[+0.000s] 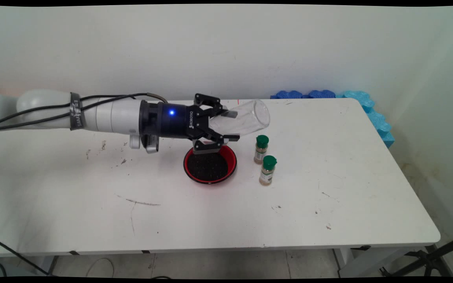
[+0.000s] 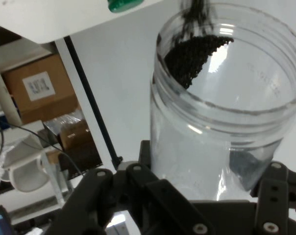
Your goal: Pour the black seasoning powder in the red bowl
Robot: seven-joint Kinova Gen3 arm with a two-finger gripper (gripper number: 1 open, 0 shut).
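Note:
My gripper (image 1: 231, 125) reaches in level from the left and is shut on a clear glass jar (image 1: 246, 118) lying on its side, mouth pointing right and slightly up. It hangs above the table. In the hand view the jar (image 2: 226, 122) sits between the black fingers (image 2: 153, 196), and a small heap of dark granules (image 2: 192, 54) lies inside near its rim. Right under the gripper stands a red bowl (image 1: 187, 168) filled with dark granules (image 1: 209, 165). To its right stand two small spice bottles with green caps (image 1: 261, 149) (image 1: 267, 170).
Blue foam pieces (image 1: 313, 94) line the table's back right edge and corner (image 1: 378, 118). Dark specks and scuffs mark the white table (image 1: 104, 147) left of the bowl. Black stand legs (image 1: 427, 259) lie on the floor at the lower right.

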